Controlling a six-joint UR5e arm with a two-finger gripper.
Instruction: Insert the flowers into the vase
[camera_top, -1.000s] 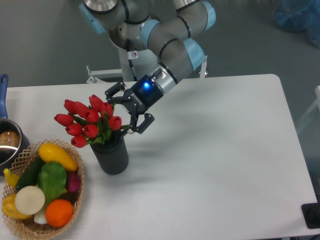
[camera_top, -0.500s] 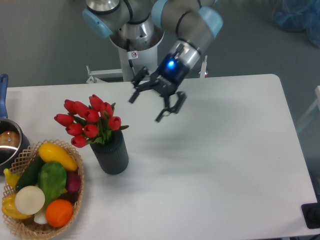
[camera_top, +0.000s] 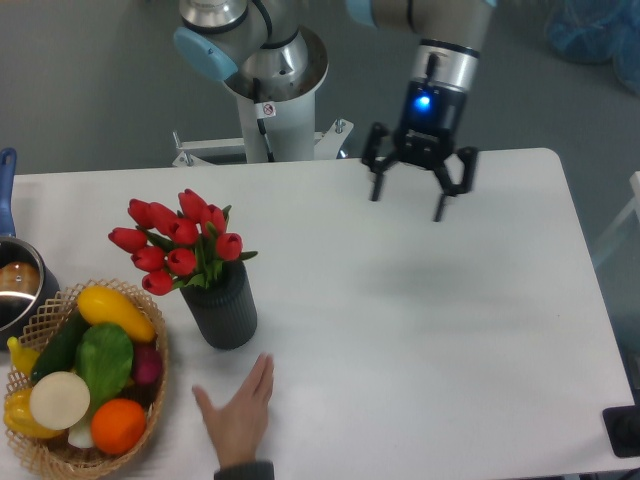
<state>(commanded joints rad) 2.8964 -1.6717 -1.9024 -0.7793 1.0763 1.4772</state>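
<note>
The flowers (camera_top: 175, 242), a bunch of red tulip buds on green stems, stand in the vase (camera_top: 224, 309), a dark ribbed cylinder upright on the left part of the white table. The buds lean to the left above the vase's mouth. My gripper (camera_top: 408, 204) is open and empty, high above the table's back right part, far to the right of the vase.
A wicker basket (camera_top: 140, 422) with produce sits at the front left. A metal pot (camera_top: 18, 288) with a blue handle is at the left edge. A person's open hand (camera_top: 238, 412) reaches in over the table just in front of the vase.
My gripper has moved away from the flowers, up and to the right, open and empty. A person's hand has come in at the front edge near the vase.
</note>
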